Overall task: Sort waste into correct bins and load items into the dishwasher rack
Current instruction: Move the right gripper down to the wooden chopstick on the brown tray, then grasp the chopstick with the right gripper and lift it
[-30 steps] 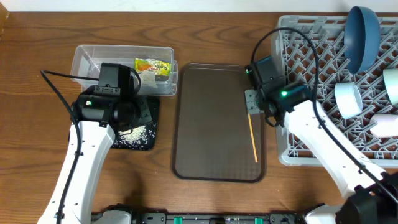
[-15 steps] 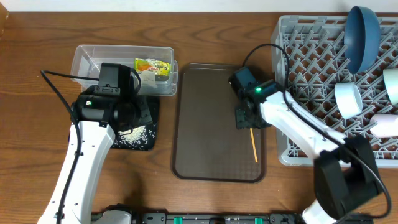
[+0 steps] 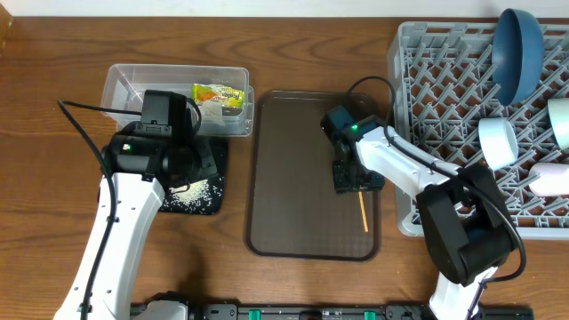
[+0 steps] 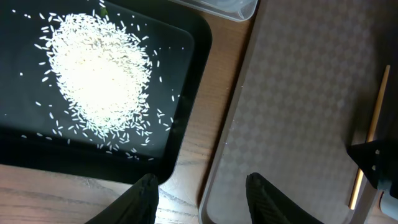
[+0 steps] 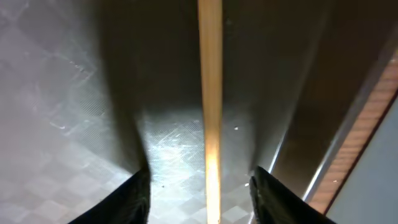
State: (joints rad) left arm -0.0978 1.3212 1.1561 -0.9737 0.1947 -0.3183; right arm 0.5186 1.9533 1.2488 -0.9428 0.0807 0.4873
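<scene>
The thin yellow stick (image 3: 363,213) lies along the right side of the brown serving tray (image 3: 293,178). My right gripper (image 3: 351,178) is open low over the stick's middle, one finger on each side; in the right wrist view the stick (image 5: 210,93) runs between the fingers (image 5: 200,193). My left gripper (image 3: 182,164) is open and empty above the black tray (image 3: 213,164), which holds the rice heap (image 3: 191,189). The clear tub (image 3: 120,84) holds the yellow-green wrapper (image 3: 219,94) and the white tissue (image 3: 209,114). The grey rack (image 3: 427,98) holds the blue bowl (image 3: 516,49), two pale bowls (image 3: 498,142) and the pink cup (image 3: 553,180).
In the left wrist view the rice (image 4: 99,74) sits on the black tray (image 4: 186,37), with a strip of wooden table (image 4: 205,124) between it and the brown tray (image 4: 298,93). The brown tray's rim stands just right of the stick.
My right gripper has moved from the rack's left edge leftward and down onto the brown tray, over the stick's middle. The left arm has not moved.
</scene>
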